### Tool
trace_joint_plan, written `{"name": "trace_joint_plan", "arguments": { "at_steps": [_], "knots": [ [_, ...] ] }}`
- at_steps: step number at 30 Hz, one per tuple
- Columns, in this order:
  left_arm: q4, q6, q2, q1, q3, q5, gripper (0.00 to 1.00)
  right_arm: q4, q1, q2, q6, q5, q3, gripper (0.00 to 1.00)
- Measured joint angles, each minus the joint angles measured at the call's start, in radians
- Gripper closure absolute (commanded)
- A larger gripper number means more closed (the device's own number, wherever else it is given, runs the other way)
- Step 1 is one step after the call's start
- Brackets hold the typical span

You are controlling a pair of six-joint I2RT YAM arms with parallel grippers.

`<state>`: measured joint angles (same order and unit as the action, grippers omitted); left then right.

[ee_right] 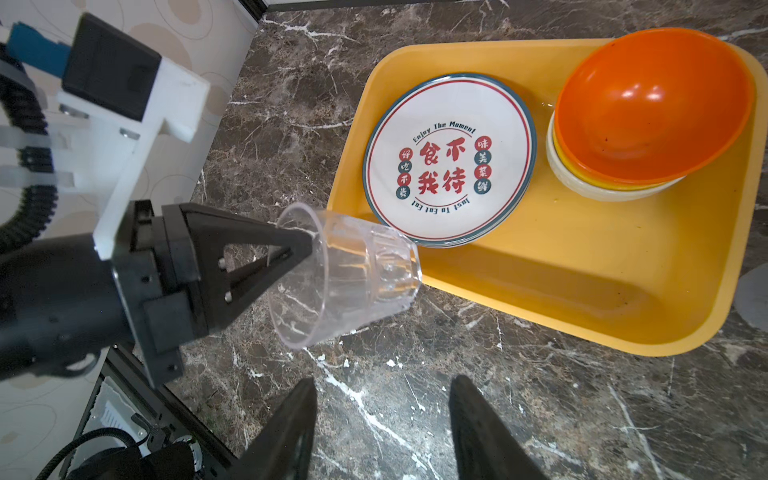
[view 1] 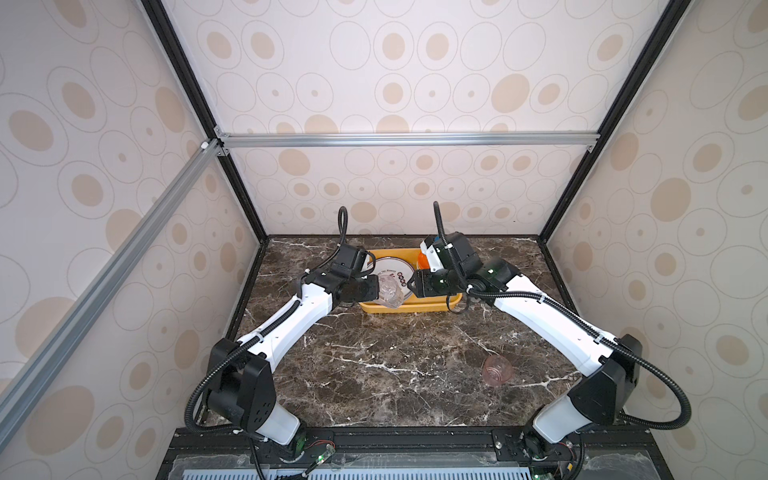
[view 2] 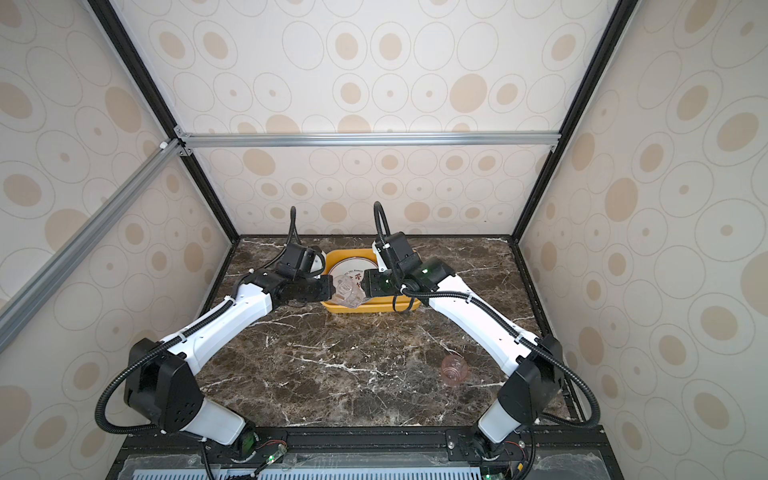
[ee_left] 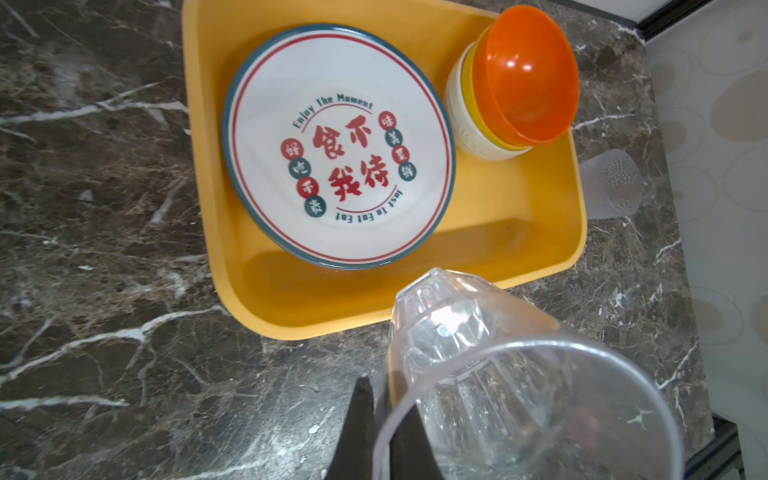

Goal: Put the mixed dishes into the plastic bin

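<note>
Small clear plastic cup [ee_right: 345,274] with a faceted base, off the surface and tipped on its side, mouth toward the left gripper [ee_right: 298,249], base out over the near wall of the shallow rectangular yellow-orange plastic bin [ee_right: 582,291], left of that wall's middle. Left gripper pressed together on the cup's rim, one finger inside and one outside. Inside the bin, in its far left part, a round white plate [ee_right: 449,162] with a blue-green edge, a thin red ring and red Chinese characters, lying flat. In the bin's far right corner, just beside the plate, a nested stack of bowls [ee_right: 652,108]: orange on top, yellow under it, cream at the bottom. Just outside the bin's right wall, on the dark brown white-veined marble surface [view 1: 374,374], a translucent grey cup [ee_left: 609,187]. Right gripper [ee_right: 384,386] with fingers spread apart, nothing between them, above the marble in front of the bin's near wall. Toward the surface's near right corner, well apart from the bin, a small translucent pink cup [view 1: 496,370].
</note>
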<state>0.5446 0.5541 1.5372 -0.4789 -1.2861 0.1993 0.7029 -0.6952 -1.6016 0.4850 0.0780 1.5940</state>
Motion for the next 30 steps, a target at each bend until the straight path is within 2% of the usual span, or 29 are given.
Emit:
{"name": "trace_joint_plan", "arguments": {
  "at_steps": [12,19,26,30],
  "knots": [
    [-0.012,0.032,0.046,-0.087,-0.07,-0.001,1.0,0.101,0.0,-0.152,0.028,-0.027,0.166,0.53],
    [-0.013,0.037,0.046,-0.097,-0.078,-0.002,1.0,0.146,0.005,-0.188,0.05,-0.079,0.188,0.63],
    [-0.016,0.044,0.046,-0.099,-0.078,-0.001,0.95,0.155,0.004,-0.192,0.047,-0.095,0.191,0.75],
    [-0.021,0.052,0.046,-0.101,-0.079,0.003,0.86,0.174,0.0,-0.196,0.04,-0.122,0.191,0.81]
  ]
}}
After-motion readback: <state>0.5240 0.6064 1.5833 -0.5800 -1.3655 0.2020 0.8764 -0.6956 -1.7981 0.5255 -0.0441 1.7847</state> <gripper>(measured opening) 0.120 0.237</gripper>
